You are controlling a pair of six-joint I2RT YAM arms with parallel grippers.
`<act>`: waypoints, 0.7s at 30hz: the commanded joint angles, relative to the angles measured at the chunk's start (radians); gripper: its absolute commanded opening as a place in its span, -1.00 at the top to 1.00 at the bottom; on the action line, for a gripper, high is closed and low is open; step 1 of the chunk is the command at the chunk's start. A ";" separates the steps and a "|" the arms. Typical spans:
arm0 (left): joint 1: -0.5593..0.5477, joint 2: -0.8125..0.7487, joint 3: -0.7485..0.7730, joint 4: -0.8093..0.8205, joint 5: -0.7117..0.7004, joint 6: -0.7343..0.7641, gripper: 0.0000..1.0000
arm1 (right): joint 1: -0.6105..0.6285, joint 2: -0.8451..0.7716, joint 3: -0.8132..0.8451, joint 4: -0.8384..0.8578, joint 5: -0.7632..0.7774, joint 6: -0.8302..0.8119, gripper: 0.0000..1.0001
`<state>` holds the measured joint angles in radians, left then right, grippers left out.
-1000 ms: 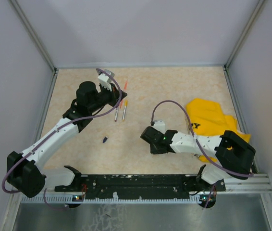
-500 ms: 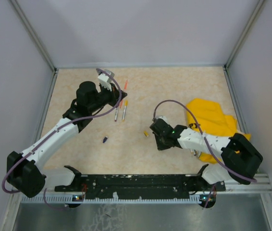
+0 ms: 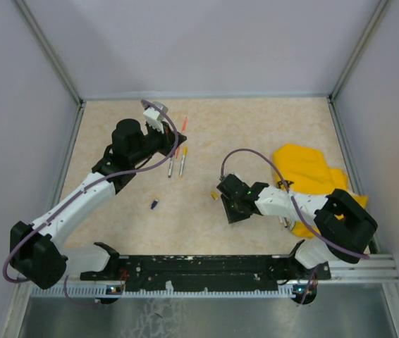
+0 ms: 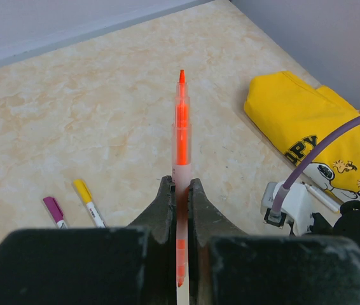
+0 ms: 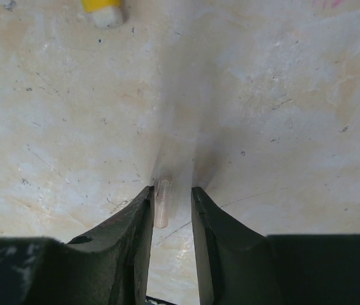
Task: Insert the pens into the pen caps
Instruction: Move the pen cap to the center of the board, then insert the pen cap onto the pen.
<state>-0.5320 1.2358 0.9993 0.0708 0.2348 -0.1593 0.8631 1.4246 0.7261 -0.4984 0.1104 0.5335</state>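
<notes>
Over the far-left part of the desk, the left gripper is clamped tight on an orange pen, its tip pointing away. A purple-ended pen and a yellow-ended pen lie side by side on the desk below. Near the desk's middle, the right gripper stands partly open at the surface, with a small pale cap lying loose between its jaws, close against one finger. A yellow cap lies just beside that gripper, and a dark blue cap lies well apart toward the left edge. A yellow cloth is heaped by the right edge.
</notes>
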 commanded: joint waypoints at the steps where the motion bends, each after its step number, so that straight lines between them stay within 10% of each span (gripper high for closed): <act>1: 0.004 -0.009 -0.007 0.015 -0.003 0.007 1.00 | -0.003 0.017 0.031 -0.021 0.021 -0.016 0.38; 21: 0.005 -0.017 -0.007 0.016 0.000 0.006 1.00 | -0.001 -0.002 0.033 -0.086 -0.067 0.025 0.43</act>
<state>-0.5320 1.2358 0.9993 0.0708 0.2352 -0.1593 0.8616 1.4315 0.7357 -0.5217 0.0837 0.5457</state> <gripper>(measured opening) 0.030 0.296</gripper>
